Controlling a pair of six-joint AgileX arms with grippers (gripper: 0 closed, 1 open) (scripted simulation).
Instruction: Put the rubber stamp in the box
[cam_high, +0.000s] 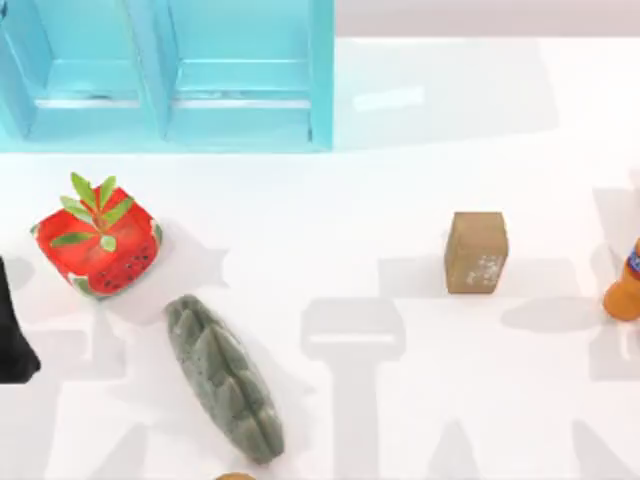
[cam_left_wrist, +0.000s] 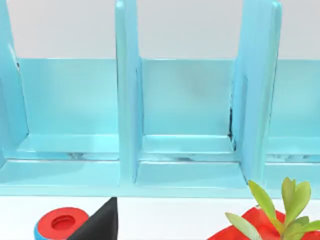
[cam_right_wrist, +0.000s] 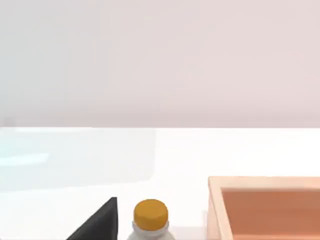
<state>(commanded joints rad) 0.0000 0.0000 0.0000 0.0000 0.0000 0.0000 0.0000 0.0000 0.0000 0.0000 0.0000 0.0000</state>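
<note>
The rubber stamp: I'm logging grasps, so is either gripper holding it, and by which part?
Nothing holds it. The rubber stamp stands alone on the table, with no gripper touching it.

— How many stamps on the bench (cam_high: 400, 180)?
— One rubber stamp (cam_high: 476, 251), tan-brown.
— Red things?
— One red cube (cam_high: 98, 245) with leaves on top, plus one red-and-blue cap (cam_left_wrist: 60, 224) in the left wrist view.
— Bottles?
— One orange bottle (cam_high: 625, 285) at the right edge, and one yellow-capped bottle (cam_right_wrist: 151, 219) in the right wrist view; I cannot tell if they are the same.
— The rest?
— One grey-green ridged object (cam_high: 224, 377), one blue shelf (cam_high: 170, 75), one orange box (cam_right_wrist: 265, 207).
</note>
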